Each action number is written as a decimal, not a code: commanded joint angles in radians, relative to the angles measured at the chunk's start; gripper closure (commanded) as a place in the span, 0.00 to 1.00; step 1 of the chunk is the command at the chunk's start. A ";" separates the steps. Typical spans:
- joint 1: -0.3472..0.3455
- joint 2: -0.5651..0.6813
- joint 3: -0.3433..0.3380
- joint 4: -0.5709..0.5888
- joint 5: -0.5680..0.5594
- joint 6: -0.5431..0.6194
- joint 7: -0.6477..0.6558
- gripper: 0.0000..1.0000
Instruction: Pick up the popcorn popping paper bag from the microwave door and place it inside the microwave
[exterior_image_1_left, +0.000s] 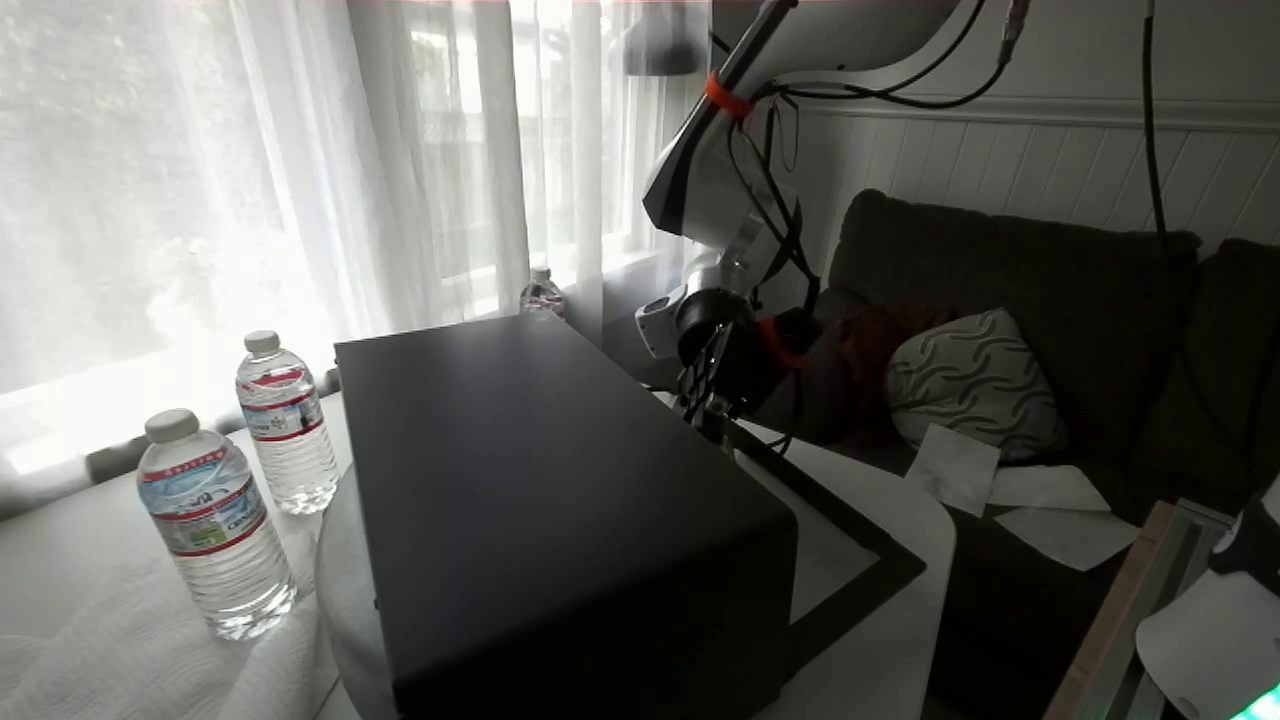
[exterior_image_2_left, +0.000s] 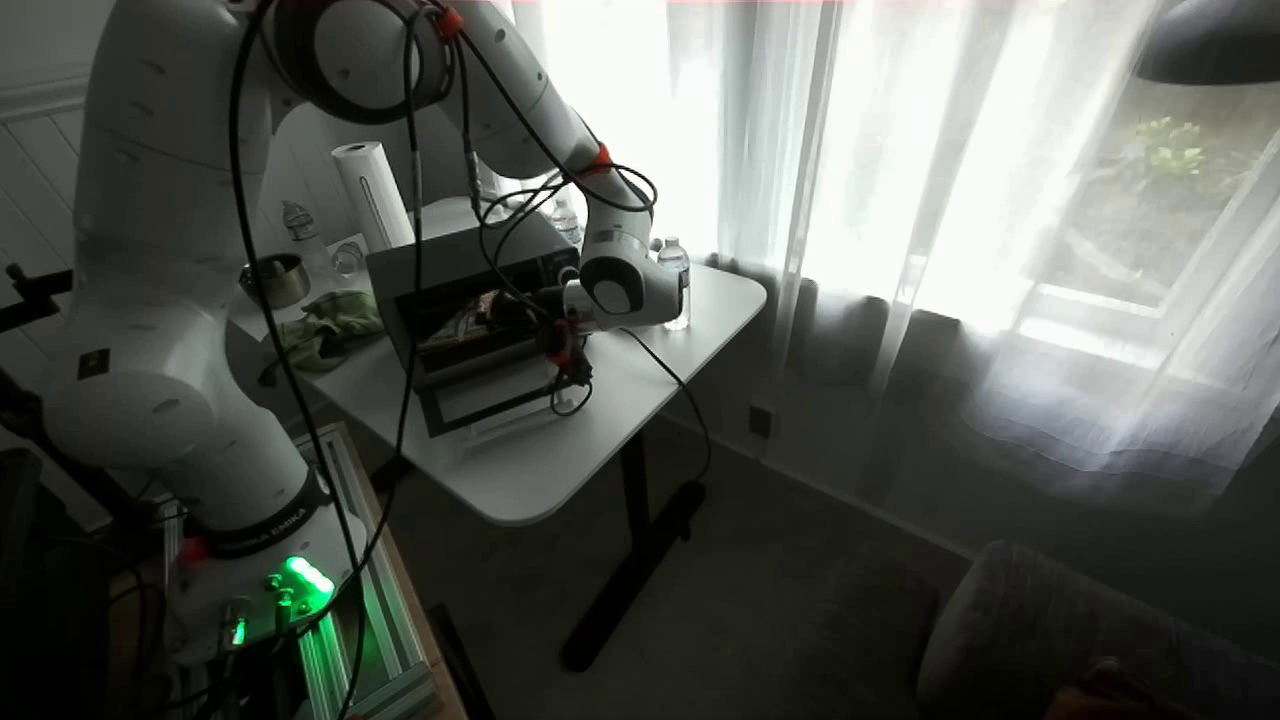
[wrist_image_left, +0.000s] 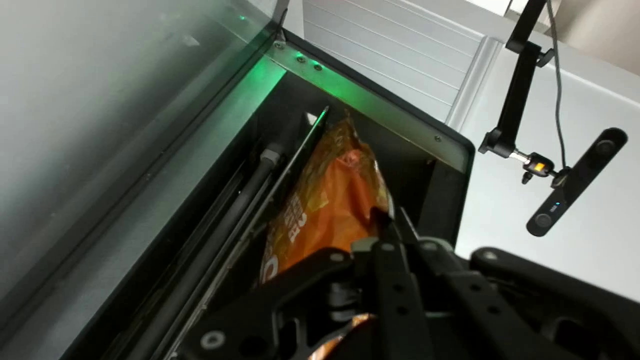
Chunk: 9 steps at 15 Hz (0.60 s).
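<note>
The microwave (exterior_image_1_left: 560, 470) is a big black box on a white table, also in an exterior view (exterior_image_2_left: 450, 258). Its door (exterior_image_1_left: 855, 608) hangs folded down and open; its frame (exterior_image_2_left: 490, 408) and greyish glass (wrist_image_left: 100, 115) show too. The popcorn bag (wrist_image_left: 325, 205) is mostly orange in the wrist view and is inside the dark cavity, beside a metal rod and rack. A small reddish part (exterior_image_2_left: 484, 306) shows through the opening. My gripper (wrist_image_left: 395, 222) reaches into the cavity, fingers close together with the bag's right edge between them. The fingertips are hidden behind the microwave in an exterior view (exterior_image_1_left: 705, 400).
Water bottles (exterior_image_1_left: 215, 525) (exterior_image_1_left: 290, 425) stand behind the microwave; another bottle (exterior_image_2_left: 675, 285) stands at its end. A green cloth (exterior_image_2_left: 330, 325), a metal pot (exterior_image_2_left: 275, 280) and a paper towel roll (exterior_image_2_left: 372, 195) are near the other side. Cables hang along the arm.
</note>
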 joint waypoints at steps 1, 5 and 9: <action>0.043 -0.005 0.001 0.009 -0.010 0.099 0.082 1.00; 0.064 -0.034 0.017 -0.008 0.014 0.198 0.164 1.00; 0.066 -0.069 0.052 -0.028 0.051 0.288 0.186 1.00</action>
